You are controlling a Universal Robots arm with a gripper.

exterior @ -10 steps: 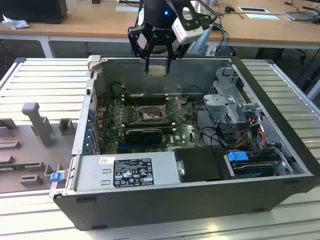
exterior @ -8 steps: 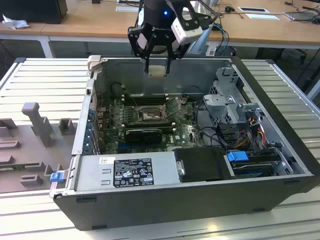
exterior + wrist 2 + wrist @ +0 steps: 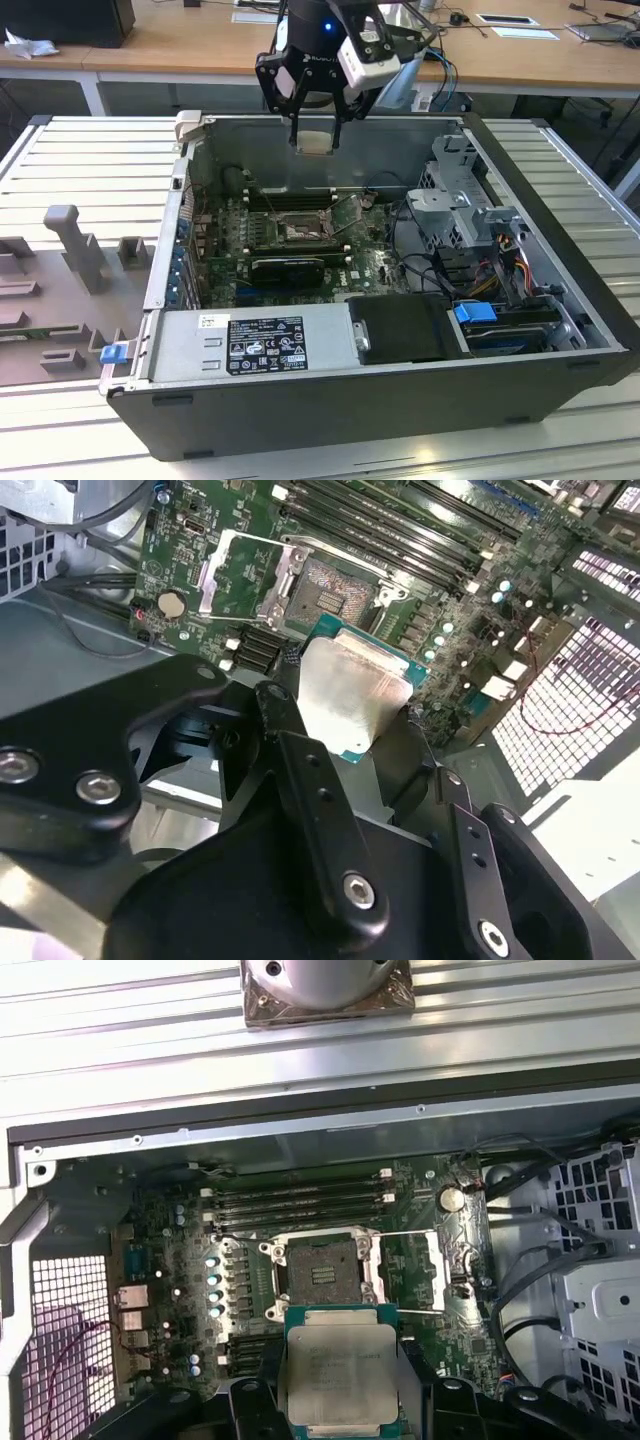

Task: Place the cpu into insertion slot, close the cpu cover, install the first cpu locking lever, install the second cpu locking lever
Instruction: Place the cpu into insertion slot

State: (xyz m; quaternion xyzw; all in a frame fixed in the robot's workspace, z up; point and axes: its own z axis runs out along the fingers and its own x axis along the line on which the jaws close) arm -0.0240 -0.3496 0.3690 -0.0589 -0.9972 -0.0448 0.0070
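Note:
My gripper hangs above the open computer case, near its back wall, shut on the cpu. In both wrist views the cpu shows as a pale silvery square with a green edge, clamped between two black fingers. The insertion slot lies bare on the green motherboard below, a clear gap under the chip. The cpu cover stands swung open beside the slot.
A long black ribbed card lies in front of the slot, and memory slots run behind it. A power supply fills the case front. A drive cage with cables stands at the exterior view's right. Grey fixtures sit left.

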